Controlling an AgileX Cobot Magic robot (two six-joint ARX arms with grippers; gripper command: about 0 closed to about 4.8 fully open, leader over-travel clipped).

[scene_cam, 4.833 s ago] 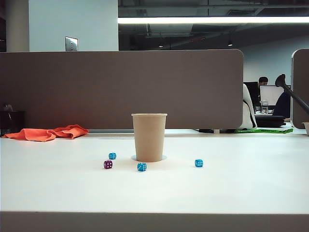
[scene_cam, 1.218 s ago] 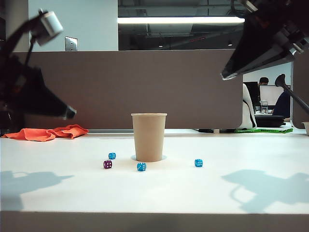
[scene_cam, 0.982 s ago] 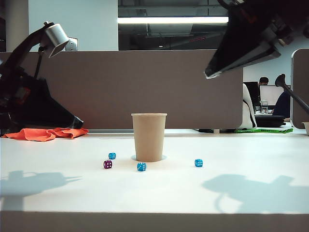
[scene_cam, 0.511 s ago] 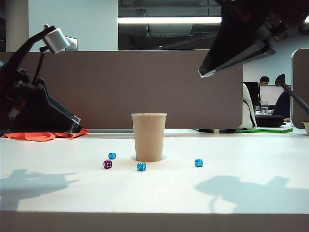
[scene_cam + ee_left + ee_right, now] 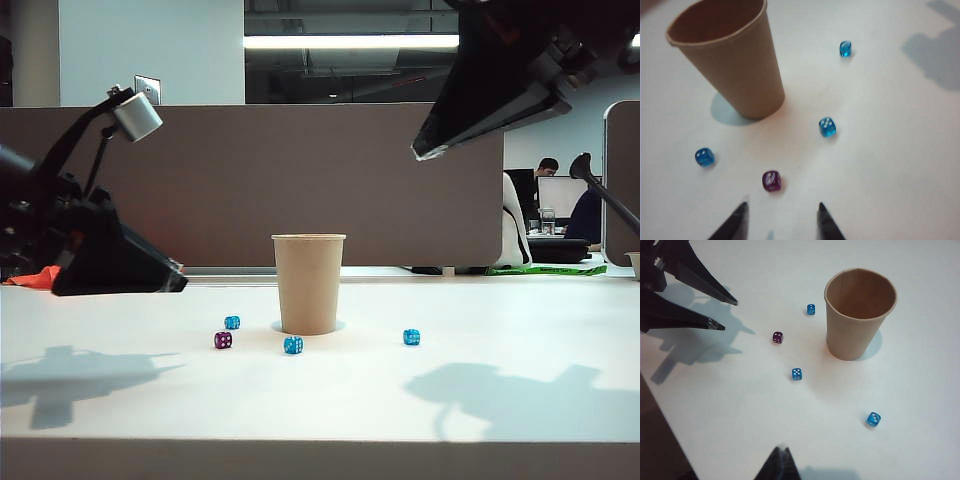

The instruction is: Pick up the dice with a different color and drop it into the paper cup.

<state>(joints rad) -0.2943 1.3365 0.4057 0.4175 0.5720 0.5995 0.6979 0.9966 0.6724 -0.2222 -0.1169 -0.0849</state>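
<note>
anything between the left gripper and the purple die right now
Nothing. In the left wrist view the open left gripper points at the purple die with only bare white table between them; the right wrist view agrees.

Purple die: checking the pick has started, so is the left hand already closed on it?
No. The purple die lies free on the table, ahead of the open left hand.

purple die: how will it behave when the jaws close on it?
The purple die is tiny and cube-shaped, so it is likely rigid and light. Its glossy translucent faces look slippery: it may squirt out if pinched off-centre. It sits flat on the white table, so it should not roll, but a nudge could skid it. The left gripper is open just short of it.
</note>
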